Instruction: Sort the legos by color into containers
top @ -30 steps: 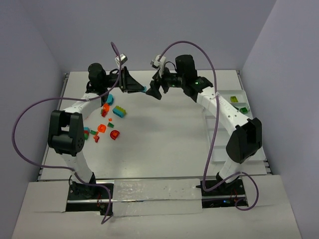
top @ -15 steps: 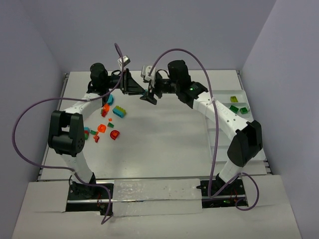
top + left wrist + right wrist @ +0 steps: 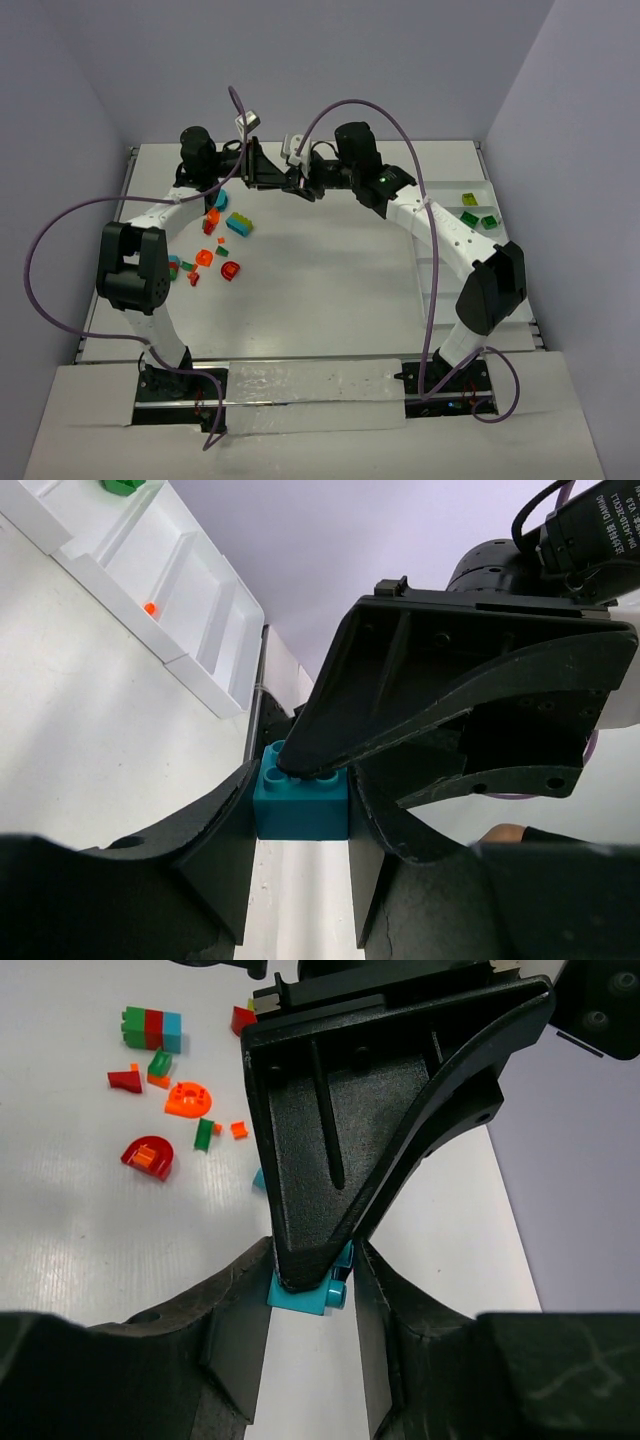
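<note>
**A:** What is the surface like, and the room around it?

**B:** A flat white table point(image 3: 320, 290), with plain lavender walls point(image 3: 400, 60) rising at the left, back and right of the overhead view. The two arm bases sit at the bottom edge.

**A:** Where is there room to move?

**B:** The widest stretch of bare tabletop is the centre and lower centre of the frame, between the arms. The loose legos point(image 3: 215, 245) are scattered at centre left, near the left arm's elbow. The long white tray point(image 3: 478, 186) runs down the right edge, close under the right wall. Its upper compartments hold some green bricks point(image 3: 468, 216). Purple cables point(image 3: 60, 240) loop out past the table's left edge and arch over the top centre.

**A:** And the grippers?

**B:** They meet nose to nose at the upper centre, raised off the table and near the back wall. The left gripper point(image 3: 298, 825) is clamped on a teal brick point(image 3: 300, 798), with a pad against each side. In its wrist view, one of the right arm's fingers lies across the brick's studs.

**A:** Has the right one got it too?

**B:** It looks so. In its own wrist view the right gripper point(image 3: 312, 1280) has drawn in on the same teal brick, which fills the gap between its pads. The left finger stands on top of the brick.
</note>
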You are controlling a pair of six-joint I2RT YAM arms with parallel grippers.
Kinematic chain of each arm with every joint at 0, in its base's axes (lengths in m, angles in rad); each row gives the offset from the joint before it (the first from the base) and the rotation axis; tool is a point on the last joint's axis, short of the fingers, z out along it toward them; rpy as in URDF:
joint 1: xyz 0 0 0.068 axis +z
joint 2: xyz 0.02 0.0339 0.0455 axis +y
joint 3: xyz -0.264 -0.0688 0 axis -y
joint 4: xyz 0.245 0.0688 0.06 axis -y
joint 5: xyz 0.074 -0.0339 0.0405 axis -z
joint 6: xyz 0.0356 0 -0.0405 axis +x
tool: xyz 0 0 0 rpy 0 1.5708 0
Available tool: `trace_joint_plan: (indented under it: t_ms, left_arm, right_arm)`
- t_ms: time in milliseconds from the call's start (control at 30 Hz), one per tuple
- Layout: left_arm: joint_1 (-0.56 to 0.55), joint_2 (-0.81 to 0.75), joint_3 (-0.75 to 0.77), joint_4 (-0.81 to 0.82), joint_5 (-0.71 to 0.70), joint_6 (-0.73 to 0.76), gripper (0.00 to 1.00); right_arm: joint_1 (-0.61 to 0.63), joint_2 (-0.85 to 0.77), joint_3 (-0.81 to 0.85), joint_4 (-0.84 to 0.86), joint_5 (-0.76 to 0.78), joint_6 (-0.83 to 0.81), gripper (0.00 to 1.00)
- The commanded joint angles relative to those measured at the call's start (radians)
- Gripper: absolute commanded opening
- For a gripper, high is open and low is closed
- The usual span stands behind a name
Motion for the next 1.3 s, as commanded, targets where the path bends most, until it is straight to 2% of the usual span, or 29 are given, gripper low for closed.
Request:
trace_joint_plan:
  t_ms: [0, 67, 167, 267, 367, 533, 600, 633, 667, 733, 900, 933, 1033, 1100, 1200, 1267]
  left_arm:
    - [-0.002, -0.036, 0.031, 0.055, 0.026, -0.004, 0.12]
    - [0.0, -0.036, 0.03, 0.069, 0.025, -0.013, 0.12]
    - [0.0, -0.035, 0.029, 0.074, 0.025, -0.015, 0.12]
    - [0.0, -0.036, 0.027, 0.08, 0.024, -0.02, 0.13]
    - [0.0, -0.036, 0.027, 0.076, 0.025, -0.017, 0.13]
    - [0.0, -0.04, 0.027, 0.043, 0.024, 0.002, 0.15]
    - [0.005, -0.044, 0.03, -0.008, 0.014, 0.032, 0.33]
    - [0.008, -0.048, 0.029, -0.024, 0.003, 0.054, 0.48]
    - [0.013, -0.05, 0.023, -0.036, -0.01, 0.064, 0.55]
    - [0.034, -0.062, 0.014, -0.096, -0.043, 0.103, 0.95]
    - [0.075, -0.089, 0.015, -0.172, -0.108, 0.177, 0.99]
    - [0.085, -0.099, 0.03, -0.223, -0.138, 0.219, 0.99]
    - [0.104, -0.142, 0.098, -0.466, -0.254, 0.506, 0.99]
    - [0.094, -0.168, 0.18, -0.721, -0.415, 0.712, 0.99]
    - [0.078, -0.206, 0.19, -0.804, -0.547, 0.875, 0.99]
    - [0.059, -0.222, 0.193, -0.859, -0.648, 0.958, 0.99]
  right_arm:
    - [-0.003, -0.009, 0.034, -0.028, 0.045, -0.03, 0.39]
    - [-0.004, -0.007, 0.037, -0.032, 0.057, -0.023, 0.45]
    - [-0.004, -0.019, 0.012, -0.014, 0.071, -0.013, 0.59]
    - [-0.004, -0.01, 0.017, -0.018, 0.081, -0.007, 0.59]
    - [-0.007, -0.006, 0.015, -0.022, 0.087, -0.006, 0.56]
    - [-0.012, -0.015, 0.009, 0.008, 0.075, 0.006, 0.37]
    - [-0.012, -0.013, 0.018, 0.0, 0.075, 0.009, 0.29]
    - [-0.015, -0.015, 0.02, -0.008, 0.078, 0.01, 0.23]
    - [-0.015, -0.019, 0.022, -0.014, 0.081, 0.012, 0.18]
    - [-0.022, -0.038, 0.008, -0.024, 0.095, 0.015, 0.01]
    - [-0.085, -0.125, -0.066, -0.099, 0.14, 0.024, 0.0]
    - [-0.111, -0.149, -0.088, -0.136, 0.149, 0.015, 0.0]
    - [-0.194, -0.212, -0.136, -0.271, 0.185, -0.023, 0.0]
    - [-0.282, -0.24, -0.146, -0.433, 0.217, -0.062, 0.0]
    - [-0.4, -0.26, -0.149, -0.587, 0.265, -0.107, 0.0]
    - [-0.526, -0.263, -0.164, -0.733, 0.332, -0.171, 0.0]
